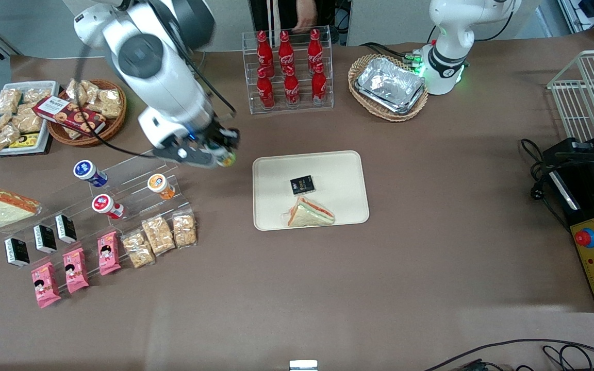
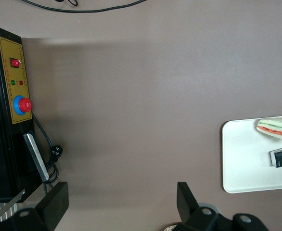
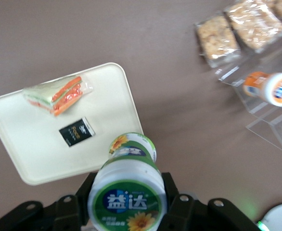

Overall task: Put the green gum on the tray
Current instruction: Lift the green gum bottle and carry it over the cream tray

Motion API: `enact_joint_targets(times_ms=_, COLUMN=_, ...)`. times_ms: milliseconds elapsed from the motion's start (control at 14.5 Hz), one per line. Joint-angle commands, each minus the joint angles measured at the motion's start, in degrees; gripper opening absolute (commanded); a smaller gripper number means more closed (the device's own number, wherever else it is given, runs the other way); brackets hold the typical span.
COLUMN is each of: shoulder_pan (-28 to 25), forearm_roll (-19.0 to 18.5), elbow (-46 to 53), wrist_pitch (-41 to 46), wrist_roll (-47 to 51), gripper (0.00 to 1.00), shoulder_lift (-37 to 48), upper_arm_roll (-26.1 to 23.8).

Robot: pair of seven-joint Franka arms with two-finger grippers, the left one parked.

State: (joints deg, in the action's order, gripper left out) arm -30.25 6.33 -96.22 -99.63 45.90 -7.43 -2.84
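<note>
My right gripper is shut on the green gum, a small bottle with a white-and-green lid and green-yellow label, held in the air above the table. It also shows in the front view between the clear acrylic stand and the tray. The cream-beige tray lies on the brown table beside the gripper, toward the parked arm's end. It carries a small black packet and a wrapped sandwich. The tray also shows in the right wrist view, above and left of the gum.
A clear stepped stand holds an orange-lidded bottle, a blue-lidded one and a red-lidded one. Snack packets lie nearer the camera. A cola rack, a foil-tray basket and a control box stand around.
</note>
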Motion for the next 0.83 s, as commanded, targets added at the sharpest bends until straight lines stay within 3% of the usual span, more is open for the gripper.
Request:
enact_joint_targets(times_ms=0, shoulder_pan=-0.85, forearm_roll=2.01, elbow=-2.81, wrist_pitch=-10.54, wrist_roll=0.51, gripper=0.39, shoulder_lift=-6.45, upper_arm_roll=0.64)
enact_joint_targets(times_ms=277, shoulder_pan=-4.54, forearm_roll=2.11, elbow=-14.69, wrist_pitch=-27.26, wrist_roll=0.42, gripper=0.39, shoulder_lift=-8.38, upper_arm_roll=0.64)
enact_joint_targets(times_ms=761, shoulder_pan=-8.50, forearm_roll=2.28, elbow=-16.36, wrist_pitch=-31.40, wrist_roll=0.51, gripper=0.39, shoulder_lift=-15.68, upper_arm_roll=0.55)
